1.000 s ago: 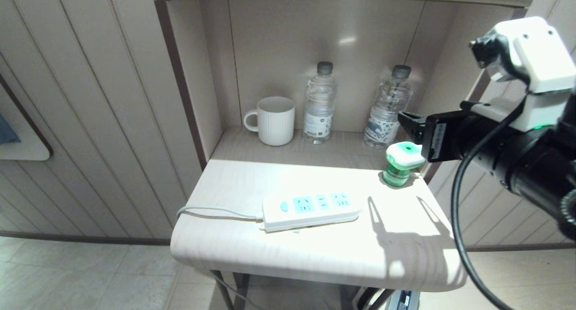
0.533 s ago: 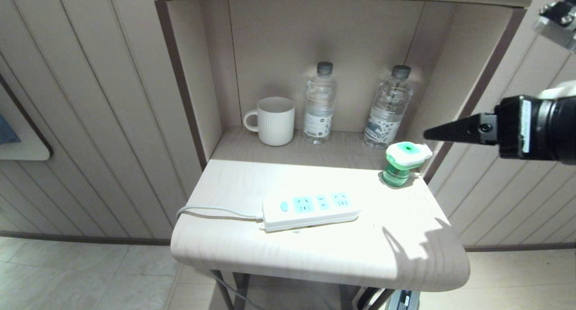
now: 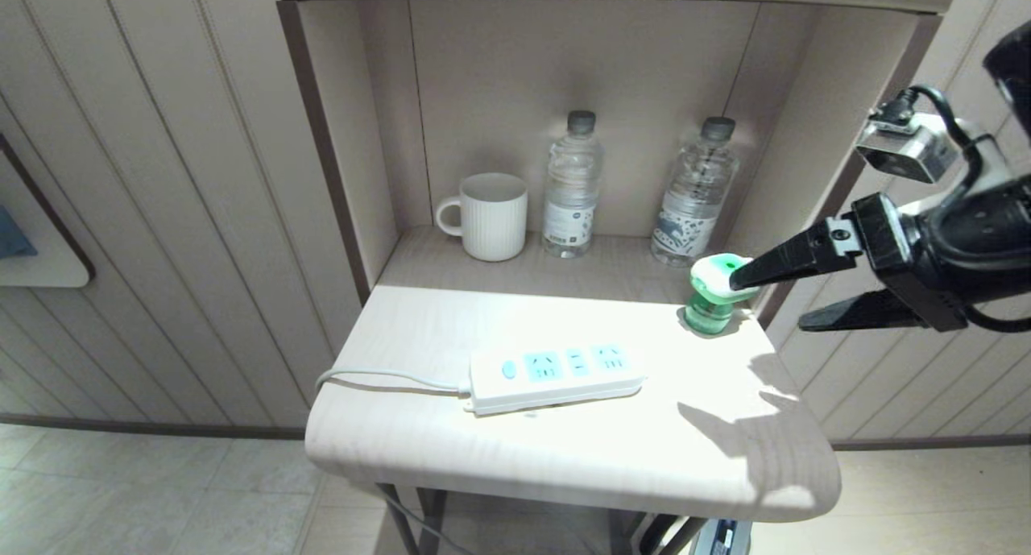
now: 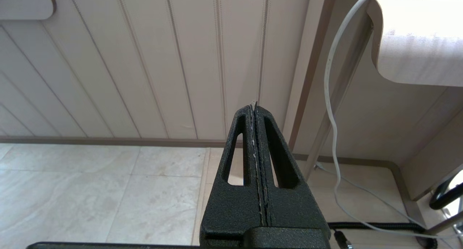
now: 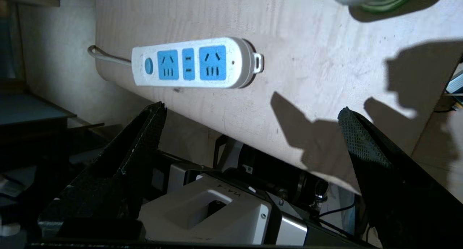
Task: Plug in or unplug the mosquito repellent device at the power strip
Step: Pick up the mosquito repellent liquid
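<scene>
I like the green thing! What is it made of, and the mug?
The mosquito repellent device looks plastic: a see-through green bottle under a smooth white head. The mug is probably ceramic: matte white, with ribbed sides.

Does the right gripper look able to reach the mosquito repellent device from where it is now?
Probably yes. The right gripper is open beside the mosquito repellent device, which stands alone at the table corner; nothing shows between them.

Strong light from above washes the pale table top (image 3: 564,450) almost white around the power strip (image 3: 556,371), throwing a hard-edged dark shadow onto the table's right end, while the alcove behind the strip sits dimmer and the right wrist view looks murky below the table edge.
</scene>
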Motion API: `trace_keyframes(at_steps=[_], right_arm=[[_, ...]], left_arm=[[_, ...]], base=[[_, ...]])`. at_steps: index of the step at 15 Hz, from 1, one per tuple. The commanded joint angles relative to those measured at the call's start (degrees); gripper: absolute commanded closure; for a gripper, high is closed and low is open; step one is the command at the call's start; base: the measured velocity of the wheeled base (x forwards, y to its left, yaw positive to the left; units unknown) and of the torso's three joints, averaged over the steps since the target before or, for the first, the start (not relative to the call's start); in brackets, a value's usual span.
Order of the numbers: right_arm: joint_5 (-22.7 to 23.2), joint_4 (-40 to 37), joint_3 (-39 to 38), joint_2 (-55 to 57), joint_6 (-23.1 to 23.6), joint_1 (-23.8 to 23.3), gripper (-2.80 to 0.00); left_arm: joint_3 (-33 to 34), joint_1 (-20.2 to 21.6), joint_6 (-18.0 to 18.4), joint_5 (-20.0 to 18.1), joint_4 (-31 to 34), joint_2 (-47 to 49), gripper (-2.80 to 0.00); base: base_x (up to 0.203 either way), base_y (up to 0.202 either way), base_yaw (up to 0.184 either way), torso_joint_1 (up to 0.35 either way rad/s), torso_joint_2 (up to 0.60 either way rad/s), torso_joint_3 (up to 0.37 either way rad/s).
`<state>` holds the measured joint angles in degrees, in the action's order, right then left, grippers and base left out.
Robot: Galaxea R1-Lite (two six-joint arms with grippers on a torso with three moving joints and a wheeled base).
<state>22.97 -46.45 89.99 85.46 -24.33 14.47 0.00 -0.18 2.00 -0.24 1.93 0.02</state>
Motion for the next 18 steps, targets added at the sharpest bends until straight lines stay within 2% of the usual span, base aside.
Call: trace_keyframes(at_steps=[1, 7, 10, 18], right_arm=[[0.6, 1.0, 0.1, 3.6, -0.1, -1.8, -2.8], [0.7, 1.7, 0.2, 5.2, 3.6, -7.0, -2.8], [0.7, 2.1, 0.2, 6.8, 3.8, -7.0, -2.8], [0.7, 9.0, 0.6, 9.8, 3.9, -7.0, -2.8]], left_arm=[[0.0, 0.0, 0.0, 0.0, 0.1, 0.0, 0.0], [0.0, 0.0, 0.0, 0.0, 0.0, 0.0, 0.0], [0.0, 0.0, 0.0, 0.0, 0.0, 0.0, 0.0], [0.0, 0.0, 0.0, 0.0, 0.0, 0.0, 0.0]], base=[[0.0, 0.0, 0.0, 0.0, 0.0, 0.0], [0.0, 0.0, 0.0, 0.0, 0.0, 0.0], [0.0, 0.0, 0.0, 0.0, 0.0, 0.0], [0.0, 0.0, 0.0, 0.0, 0.0, 0.0]])
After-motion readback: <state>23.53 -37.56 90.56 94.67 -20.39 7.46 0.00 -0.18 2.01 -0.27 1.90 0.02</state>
